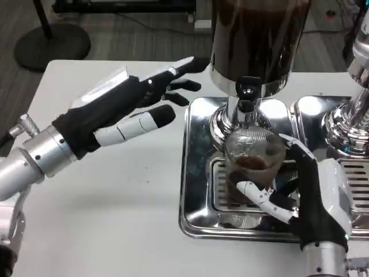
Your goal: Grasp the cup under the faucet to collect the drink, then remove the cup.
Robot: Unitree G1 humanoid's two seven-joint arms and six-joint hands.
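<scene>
Our right hand [305, 196] holds the clear cup [253, 158] under the faucet [247, 95], some dark drink already inside. We risk spilling if we tilt it or clip the spout while withdrawing. Our left hand [130, 107] hovers spread and empty, left of the steel tray [193, 190]; a second dispenser [351, 115] crowds the right.

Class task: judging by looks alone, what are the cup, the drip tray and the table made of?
Cup, held by the right robot hand: probably clear plastic, as the dark drink shows through. Drip tray: polished metal, likely stainless steel, with mirror reflections. Table: matte white, perhaps laminate; unclear.
</scene>
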